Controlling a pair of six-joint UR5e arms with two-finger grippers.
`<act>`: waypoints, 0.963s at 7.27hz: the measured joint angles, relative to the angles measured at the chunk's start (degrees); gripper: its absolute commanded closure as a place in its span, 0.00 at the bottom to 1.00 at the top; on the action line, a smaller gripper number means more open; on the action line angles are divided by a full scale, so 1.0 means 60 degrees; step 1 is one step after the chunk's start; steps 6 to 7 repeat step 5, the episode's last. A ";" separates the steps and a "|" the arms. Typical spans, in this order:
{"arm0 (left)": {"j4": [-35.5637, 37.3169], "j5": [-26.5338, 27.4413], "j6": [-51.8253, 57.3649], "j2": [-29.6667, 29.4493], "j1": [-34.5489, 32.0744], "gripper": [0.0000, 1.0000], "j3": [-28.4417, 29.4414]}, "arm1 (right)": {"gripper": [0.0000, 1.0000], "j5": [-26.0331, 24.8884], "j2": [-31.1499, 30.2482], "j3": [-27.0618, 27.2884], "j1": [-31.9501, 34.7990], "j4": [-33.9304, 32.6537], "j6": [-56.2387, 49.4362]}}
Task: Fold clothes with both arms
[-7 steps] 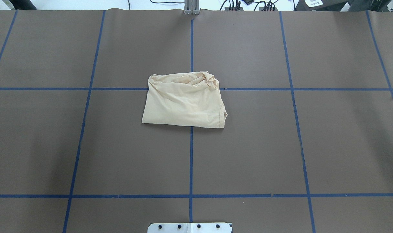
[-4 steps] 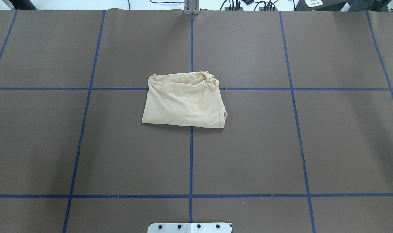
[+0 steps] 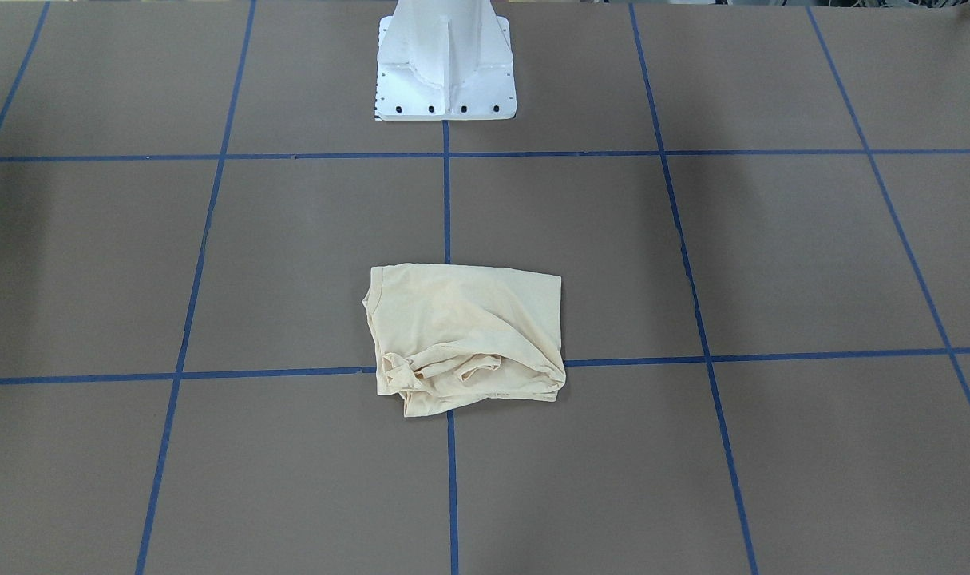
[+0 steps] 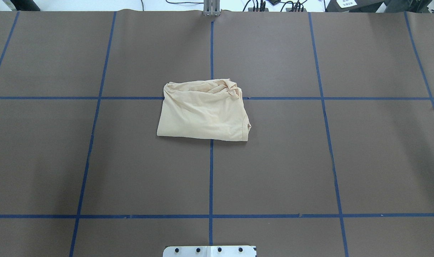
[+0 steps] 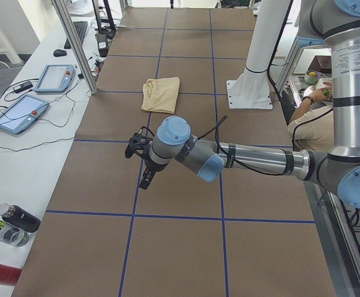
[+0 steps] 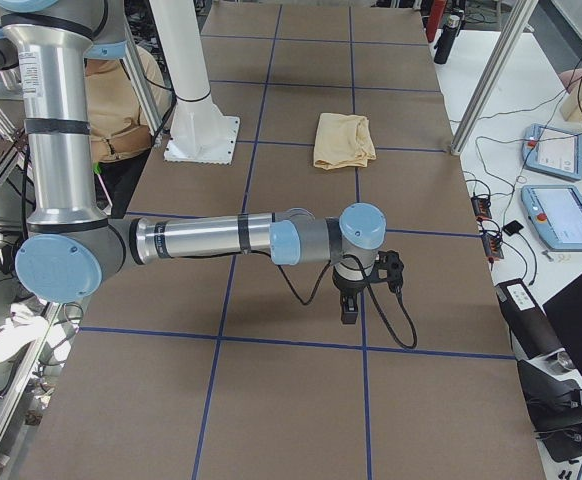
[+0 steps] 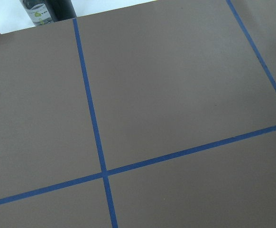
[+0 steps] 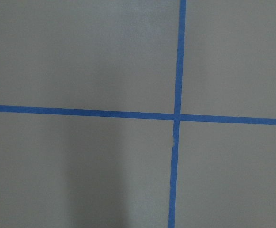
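Item: cream T-shirt, folded into a compact packet, bunched along the edge away from my base.
Location: between my left gripper and my right gripper, well apart from both.
Change over the last second: none. The shirt is unmoved, so I judge folding finished.
Finger spacing: both grippers are wide open.
Wrist cameras: brown mat and blue tape, no shirt.
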 measured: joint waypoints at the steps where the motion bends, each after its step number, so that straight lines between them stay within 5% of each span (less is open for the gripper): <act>1: -0.0001 -0.0040 0.0001 -0.0011 0.0000 0.00 -0.0004 | 0.00 0.0000 -0.0006 0.0014 0.0000 0.0003 0.0011; 7: -0.0015 -0.0074 -0.0001 -0.0109 -0.0005 0.00 -0.0027 | 0.00 0.0075 -0.0012 0.0024 0.0000 0.0005 0.0025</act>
